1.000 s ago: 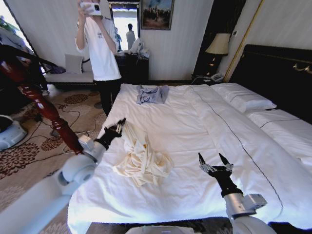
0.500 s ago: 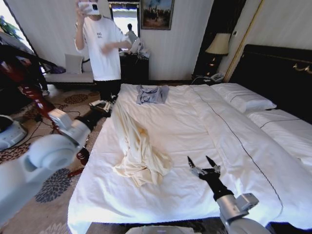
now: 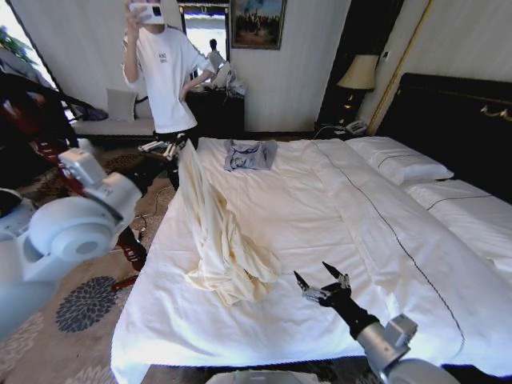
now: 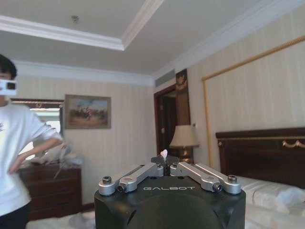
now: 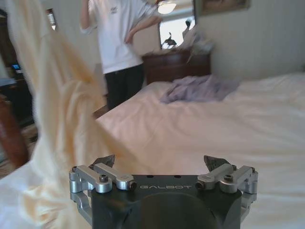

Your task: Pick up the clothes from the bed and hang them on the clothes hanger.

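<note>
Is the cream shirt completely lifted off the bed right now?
No. The left end effector holds one end of the cream shirt up, but its lower part lies bunched on the bed.

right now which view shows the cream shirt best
The head view: the whole cream shirt shows, its top lifted by the left tool, its lower part heaped on the bed. The right wrist view catches a blurred hanging stretch. The left wrist view shows a pale scrap pinched at the fingertips.
</note>
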